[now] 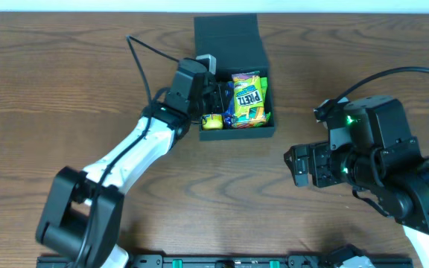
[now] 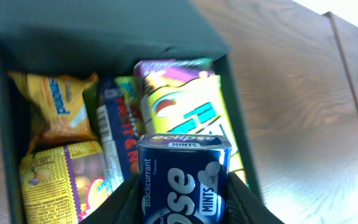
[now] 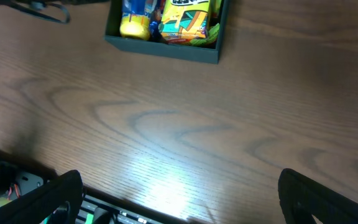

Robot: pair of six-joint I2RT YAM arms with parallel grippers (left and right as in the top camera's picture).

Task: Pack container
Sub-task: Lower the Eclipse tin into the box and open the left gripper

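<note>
Right now the left gripper (image 2: 184,202) is clamped on an Eclipse mints tin (image 2: 184,168), fingers on its two sides, hanging just over the container (image 1: 229,41). That box sits far-centre on the table (image 1: 65,74) w/ its flap lid folded back, open. Inside are a Pretz pack (image 1: 247,97), yellow snack packets (image 2: 58,106) etc., so it's fairly full. Right gripper (image 1: 298,165) is spread wide, empty, over the wood to the box's right, well apart. Container is prob. light: matte, cardboard-like, walls stiff-ish but thin, so likely to slide if bumped. Best hold = a side wall's rim, or the lid's free edge for closing.
</note>
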